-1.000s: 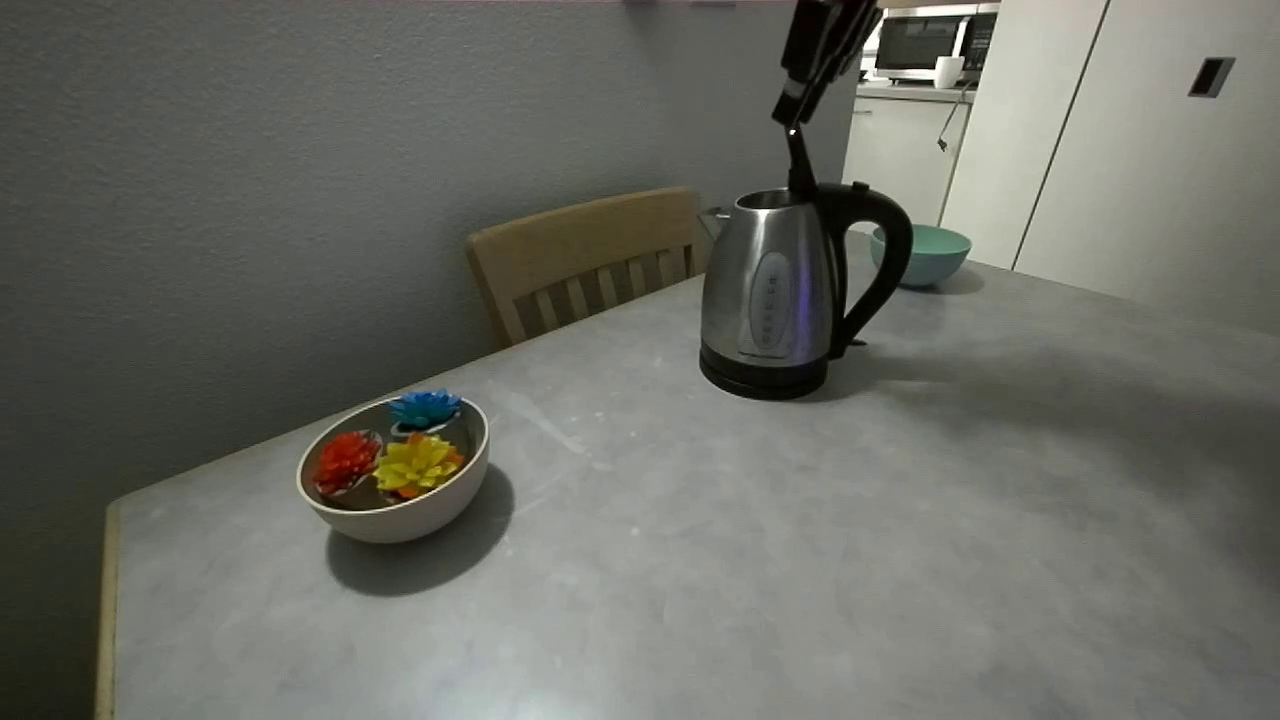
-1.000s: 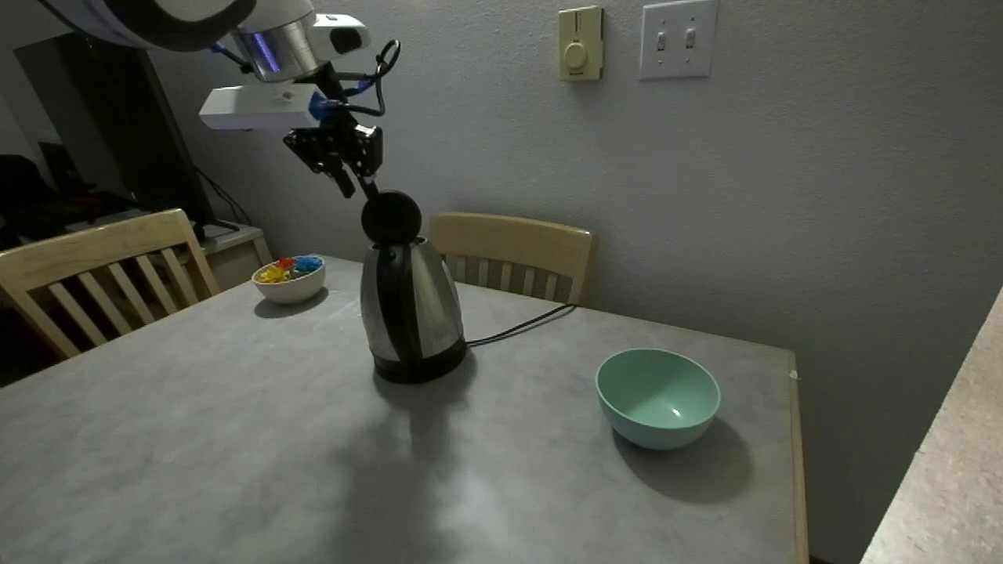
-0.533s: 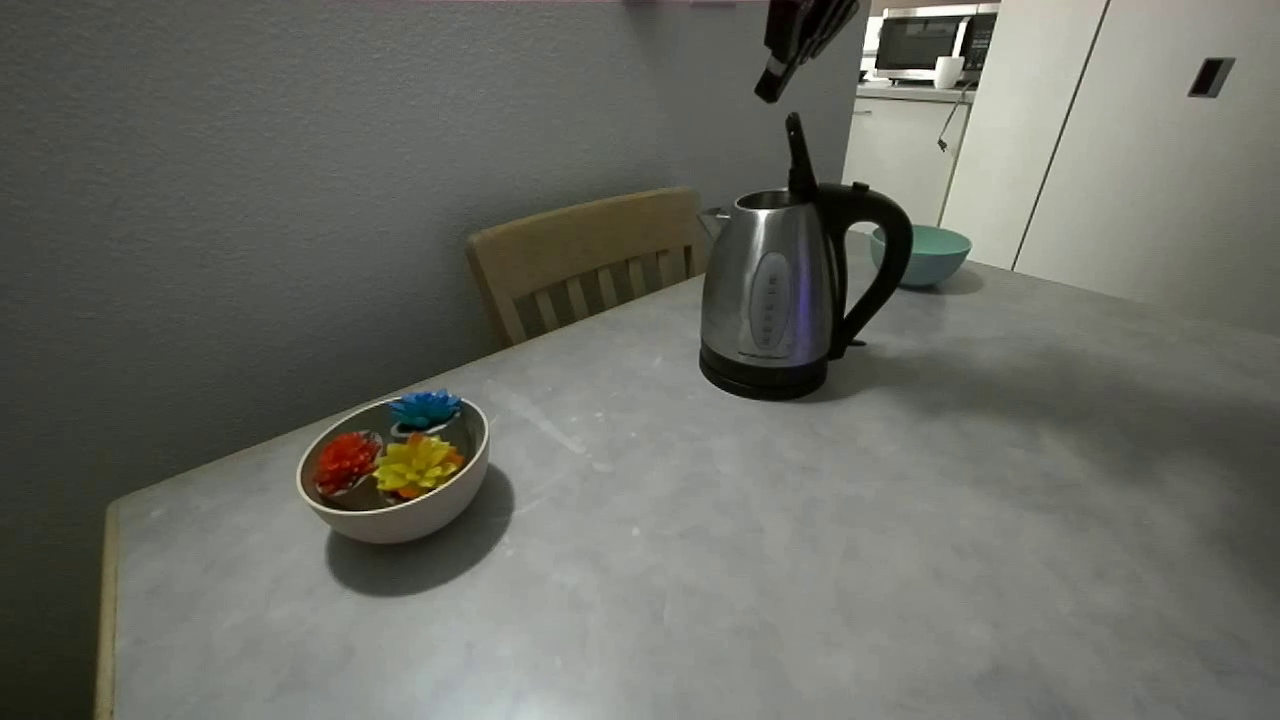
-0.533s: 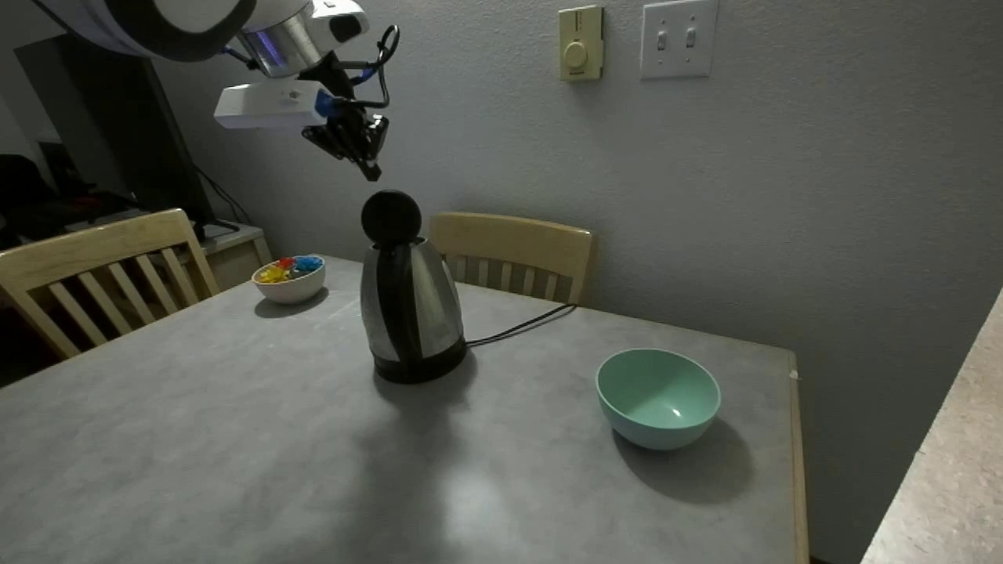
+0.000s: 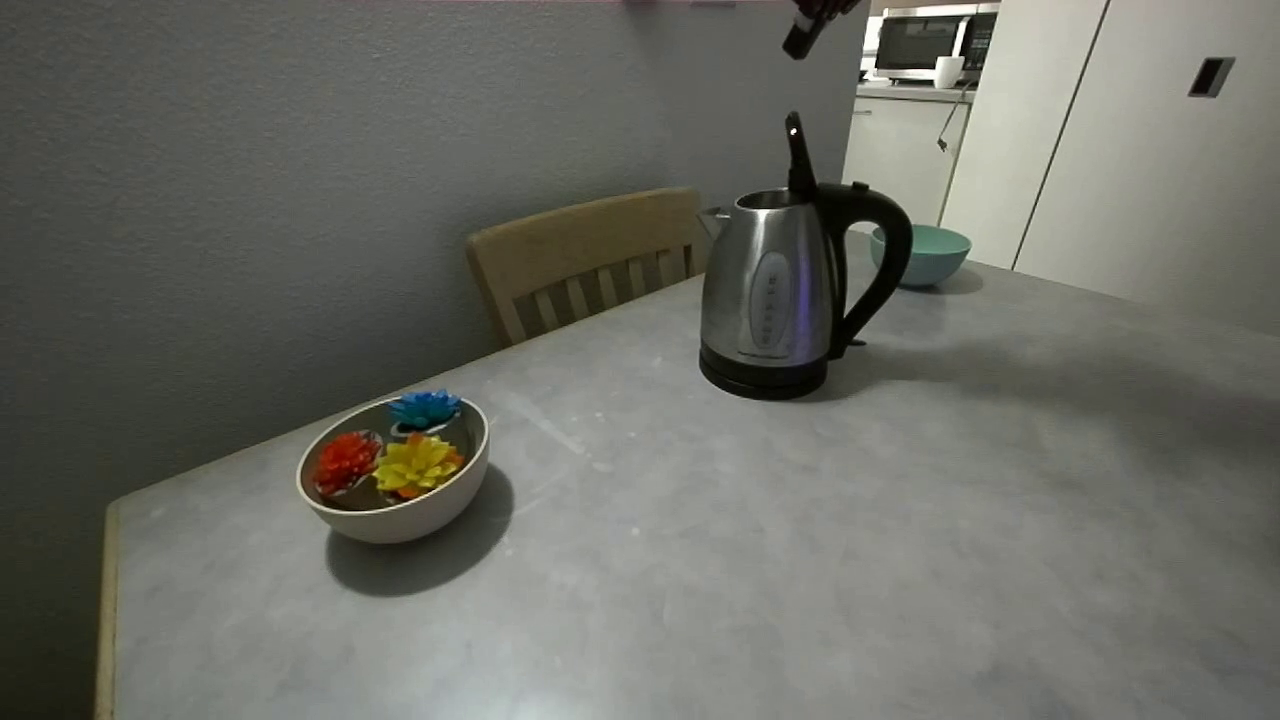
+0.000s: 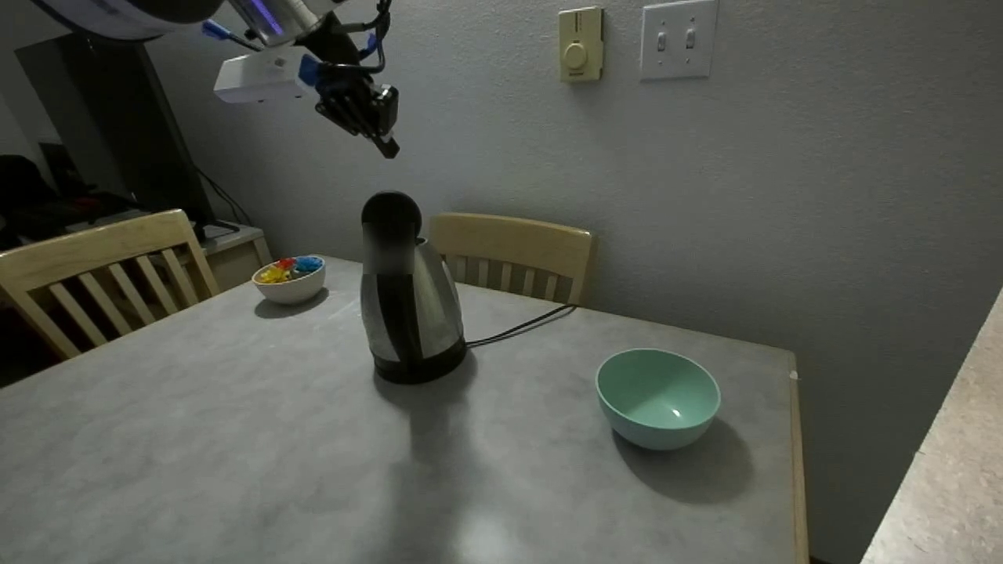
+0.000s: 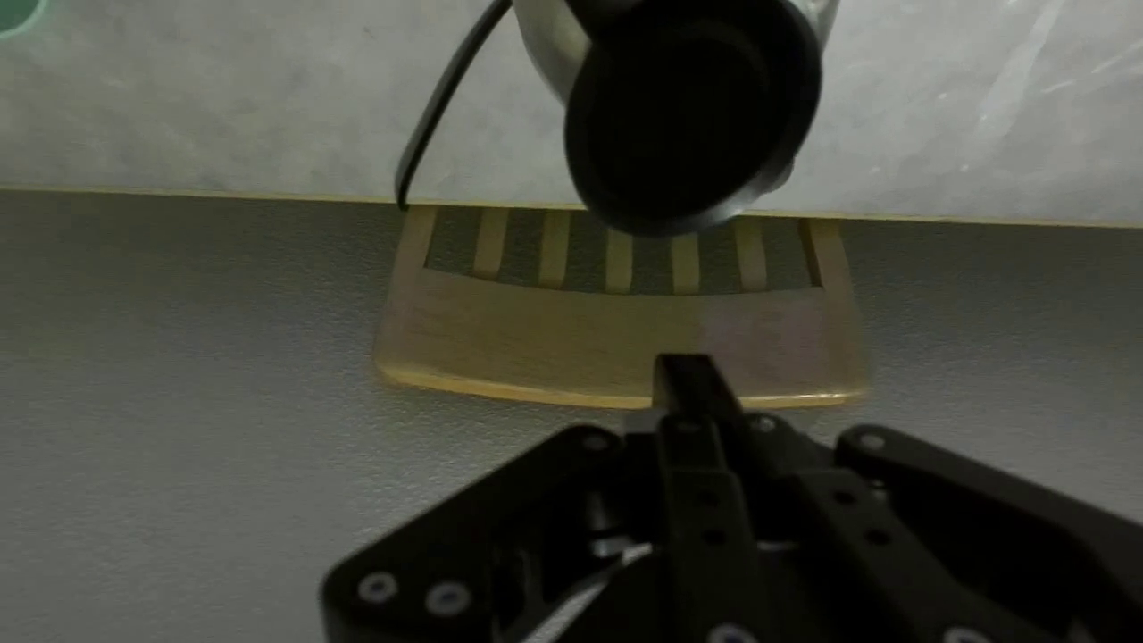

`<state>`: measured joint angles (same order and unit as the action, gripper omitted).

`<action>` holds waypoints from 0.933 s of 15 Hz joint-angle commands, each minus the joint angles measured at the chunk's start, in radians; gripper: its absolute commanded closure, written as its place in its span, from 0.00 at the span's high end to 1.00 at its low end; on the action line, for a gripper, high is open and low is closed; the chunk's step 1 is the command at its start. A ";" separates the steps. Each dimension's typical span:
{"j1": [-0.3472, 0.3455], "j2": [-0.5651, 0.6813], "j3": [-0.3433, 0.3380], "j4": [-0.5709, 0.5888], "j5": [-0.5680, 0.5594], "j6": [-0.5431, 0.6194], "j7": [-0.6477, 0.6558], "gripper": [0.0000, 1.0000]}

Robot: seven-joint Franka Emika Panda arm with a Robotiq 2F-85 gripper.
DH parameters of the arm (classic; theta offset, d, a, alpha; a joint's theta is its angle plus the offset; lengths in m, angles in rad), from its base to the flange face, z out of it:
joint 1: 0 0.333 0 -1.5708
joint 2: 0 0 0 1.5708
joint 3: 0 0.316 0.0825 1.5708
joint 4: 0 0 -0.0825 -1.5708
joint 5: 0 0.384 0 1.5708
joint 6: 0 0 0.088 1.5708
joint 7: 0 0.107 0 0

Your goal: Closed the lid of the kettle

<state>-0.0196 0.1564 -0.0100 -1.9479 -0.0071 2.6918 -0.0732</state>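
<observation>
Your Robotiq gripper [image 6: 388, 149], fingers [image 7: 686, 379] together, empty, hangs above the upright lid [image 7: 692, 125]; an exterior view blurs the electric kettle's [image 6: 436, 309] upper handle [image 6: 396, 286].

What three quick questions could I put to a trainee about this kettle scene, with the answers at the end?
1. True or false: the lid of the kettle stands raised.
2. The gripper is: A) clamped on the handle; B) above the lid, not touching it; C) inside the green bowl.
3. Fill in: the pale bowl holds red, blue and ... flower-shaped pieces.
Key: 1 true; 2 B; 3 yellow.
</observation>
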 commanded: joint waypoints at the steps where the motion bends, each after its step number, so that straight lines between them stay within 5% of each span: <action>1: 0.019 -0.044 -0.053 -0.041 -0.139 -0.038 0.186 0.00; 9: 0.010 0.037 -0.023 0.014 -0.077 -0.176 0.202 0.00; 14: 0.005 0.141 0.015 0.075 0.015 -0.147 0.101 0.00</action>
<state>-0.0072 0.2248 -0.0180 -1.9384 -0.0449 2.5437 0.1049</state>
